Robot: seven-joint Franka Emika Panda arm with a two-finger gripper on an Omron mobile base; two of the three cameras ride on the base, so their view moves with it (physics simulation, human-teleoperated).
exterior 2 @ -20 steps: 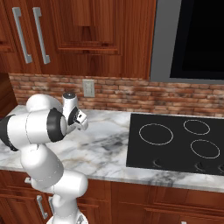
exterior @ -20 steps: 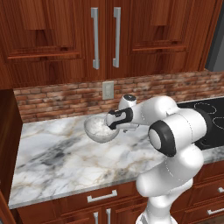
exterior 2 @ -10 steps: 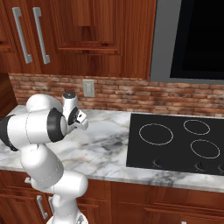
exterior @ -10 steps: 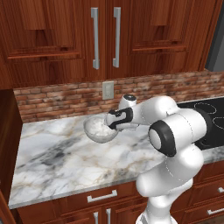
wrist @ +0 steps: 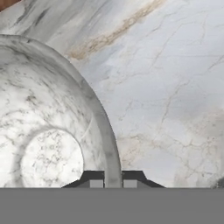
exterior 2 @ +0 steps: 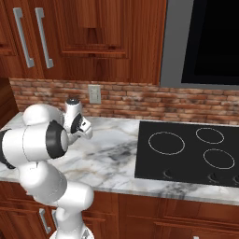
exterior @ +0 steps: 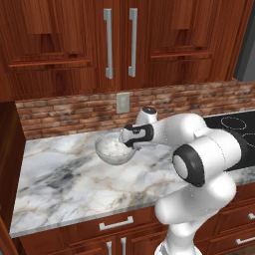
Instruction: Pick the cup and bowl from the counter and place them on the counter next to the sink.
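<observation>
The bowl (exterior: 113,149), wide and mottled grey-white, rests on the white marble counter (exterior: 64,179) near the brick wall. My gripper (exterior: 130,146) reaches over it from the right and is shut on the bowl's right rim. In the hand view the bowl (wrist: 48,131) takes up the left half, and its rim runs down between the two dark fingertips of the gripper (wrist: 113,183). Bare counter (wrist: 175,87) lies to the right of it. In the right base view my white arm hides the bowl. The cup and the sink are out of view.
A black cooktop (exterior 2: 186,149) with white rings is set into the counter (exterior 2: 112,154) to the right of the arm. A brick backsplash with a wall outlet (exterior: 123,102) runs behind. Wooden upper cabinets (exterior: 119,40) hang above, and a dark cabinet side (exterior: 7,149) bounds the counter's left end.
The fingers have closed on the bowl's right rim. The arm has begun to draw back, and the bowl has shifted slightly with it.
</observation>
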